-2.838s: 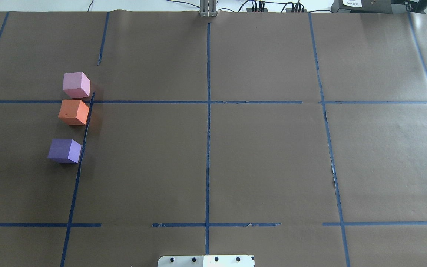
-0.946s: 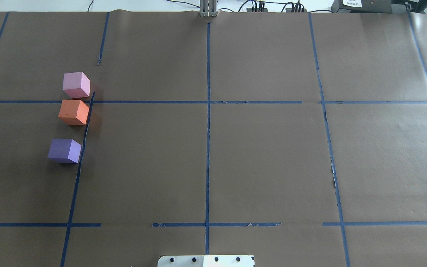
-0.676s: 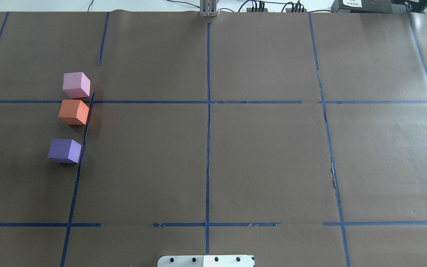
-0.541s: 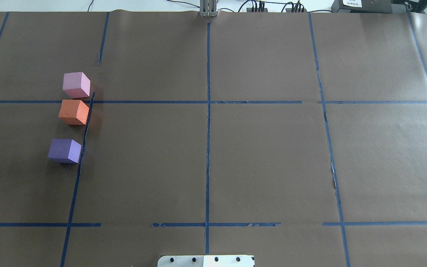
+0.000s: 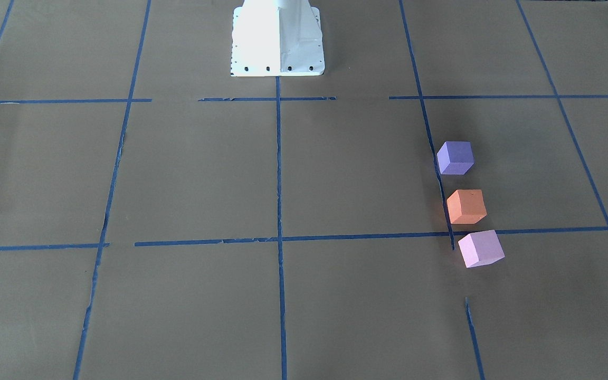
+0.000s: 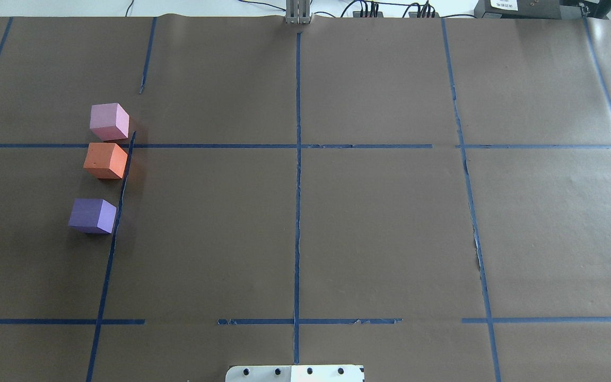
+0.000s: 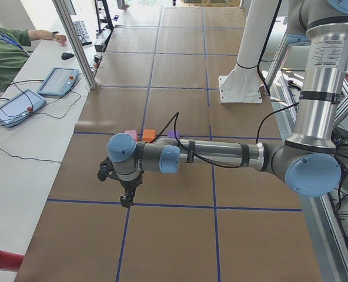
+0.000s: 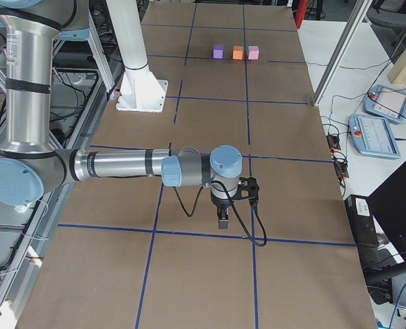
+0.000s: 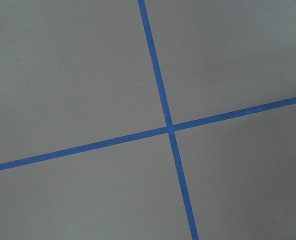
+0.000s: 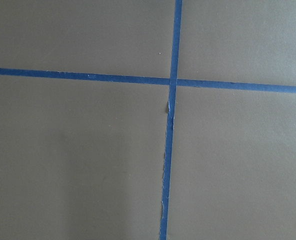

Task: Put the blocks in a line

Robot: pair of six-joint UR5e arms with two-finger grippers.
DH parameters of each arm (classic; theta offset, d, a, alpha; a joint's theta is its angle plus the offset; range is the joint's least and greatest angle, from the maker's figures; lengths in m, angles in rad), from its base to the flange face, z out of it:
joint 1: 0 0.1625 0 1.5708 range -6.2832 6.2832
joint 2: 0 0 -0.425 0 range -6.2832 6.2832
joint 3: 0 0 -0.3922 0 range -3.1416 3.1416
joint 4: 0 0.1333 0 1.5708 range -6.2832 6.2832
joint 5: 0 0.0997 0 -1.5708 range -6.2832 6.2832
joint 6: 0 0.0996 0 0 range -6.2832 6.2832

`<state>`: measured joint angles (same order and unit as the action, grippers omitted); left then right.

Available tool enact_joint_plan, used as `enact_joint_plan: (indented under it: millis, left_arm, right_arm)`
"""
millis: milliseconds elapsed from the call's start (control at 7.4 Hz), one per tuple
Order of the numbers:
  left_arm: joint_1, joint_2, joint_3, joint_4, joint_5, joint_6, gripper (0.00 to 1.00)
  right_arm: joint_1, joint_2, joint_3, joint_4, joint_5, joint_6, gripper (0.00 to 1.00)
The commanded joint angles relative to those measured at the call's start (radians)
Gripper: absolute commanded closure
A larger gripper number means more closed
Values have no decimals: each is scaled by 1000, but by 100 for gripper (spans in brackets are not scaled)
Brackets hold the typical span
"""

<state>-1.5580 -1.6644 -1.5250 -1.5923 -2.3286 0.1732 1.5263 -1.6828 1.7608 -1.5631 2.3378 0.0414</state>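
Three foam blocks stand in a near-straight line along a blue tape line on the robot's left side of the table: light pink [image 6: 109, 121], orange [image 6: 105, 160] and dark violet-purple [image 6: 92, 215]. The pink and orange blocks almost touch; the purple one stands a gap apart. In the front-facing view they read purple [image 5: 455, 157], orange [image 5: 466, 206], pink [image 5: 481, 248]. My left gripper [image 7: 126, 200] hangs over a tape crossing far from the blocks. My right gripper [image 8: 222, 221] does the same at the other end. I cannot tell if either is open or shut.
Brown paper with a blue tape grid [image 6: 297, 146] covers the table. The white robot base plate [image 5: 277, 42] sits at the robot's edge. An operator [image 7: 3, 53] and two tablets [image 7: 18, 107] are at a side bench. Both wrist views show only paper and tape crossings.
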Motion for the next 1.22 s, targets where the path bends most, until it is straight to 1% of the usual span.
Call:
enact_joint_plan:
  millis: [0, 1081]
  left_arm:
    - [1, 8, -1, 0, 0, 2, 0]
    - [1, 18, -6, -2, 0, -1, 0]
  right_arm:
    - [0, 0, 0, 0, 0, 0, 0]
    - [0, 0, 0, 0, 0, 0, 0]
